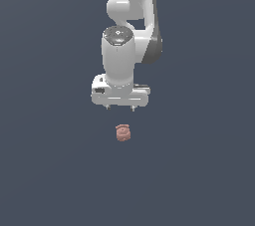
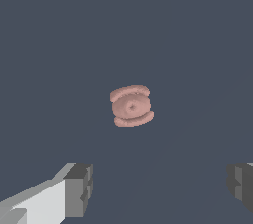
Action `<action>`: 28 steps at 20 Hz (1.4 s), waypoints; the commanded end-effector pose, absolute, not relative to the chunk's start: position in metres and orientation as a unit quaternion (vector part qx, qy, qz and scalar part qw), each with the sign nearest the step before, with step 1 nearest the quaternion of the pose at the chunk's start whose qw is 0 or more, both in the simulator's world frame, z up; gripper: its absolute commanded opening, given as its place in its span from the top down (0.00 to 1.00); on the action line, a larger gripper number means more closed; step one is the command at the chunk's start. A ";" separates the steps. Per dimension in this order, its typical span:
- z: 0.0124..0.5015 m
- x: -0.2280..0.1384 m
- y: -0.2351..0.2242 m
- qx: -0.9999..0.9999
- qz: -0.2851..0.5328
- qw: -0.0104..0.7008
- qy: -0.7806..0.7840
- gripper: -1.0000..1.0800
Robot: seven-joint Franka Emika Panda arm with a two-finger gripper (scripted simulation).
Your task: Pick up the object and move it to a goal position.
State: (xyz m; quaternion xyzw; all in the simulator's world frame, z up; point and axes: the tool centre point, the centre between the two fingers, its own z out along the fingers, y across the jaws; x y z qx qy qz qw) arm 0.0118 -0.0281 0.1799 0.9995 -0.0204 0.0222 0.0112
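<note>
While hand [image 1: 119, 108] hangs spread, object [image 1: 123, 132] reddish-pink, squat, ridged, ring-topped

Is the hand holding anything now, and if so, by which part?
Nothing is held. The hand is open, and the reddish-pink ridged object lies apart from its fingers.

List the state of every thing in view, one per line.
gripper: open, fingers spread wide, holding nothing, apart from the object.
object: reddish-pink ridged lump, not grasped, lying free on the dark surface, ring-like face toward the wrist camera; no finger touches it.
</note>
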 end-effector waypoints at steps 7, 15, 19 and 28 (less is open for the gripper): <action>0.185 0.015 -0.028 0.999 0.027 0.018 -0.002 0.04; 0.189 0.017 -0.027 0.999 0.031 0.023 0.009 0.04; 0.182 0.020 -0.027 0.999 0.029 0.021 0.014 0.04; 0.138 0.038 -0.024 0.999 0.014 0.013 0.044 0.04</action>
